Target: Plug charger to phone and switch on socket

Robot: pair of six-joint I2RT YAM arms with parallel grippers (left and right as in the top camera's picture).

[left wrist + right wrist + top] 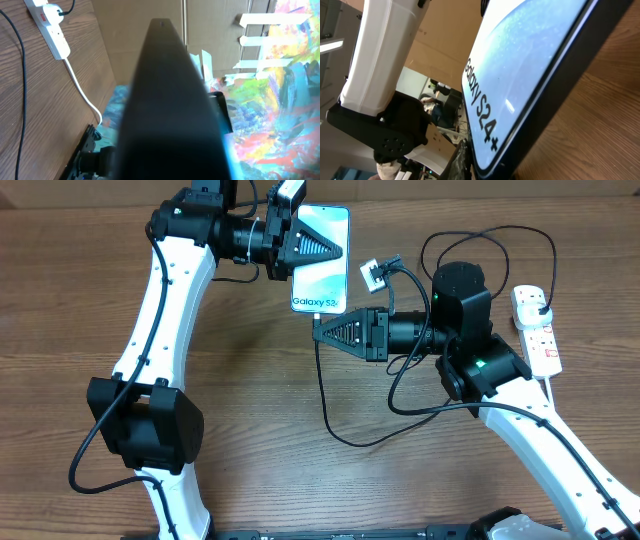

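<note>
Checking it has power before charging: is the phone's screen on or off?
On. The phone has a screen glowing light blue, and the right wrist view shows "Galaxy S24+" lettering on it.

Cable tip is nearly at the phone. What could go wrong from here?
1. The left claw grips the phone by one side edge; a push could twist it.
2. The overhead view shows the cable tip, but no view shows the port, so misalignment may go unseen.
3. Cable slack loops by the right arm; reaching the power strip could snag it.
</note>
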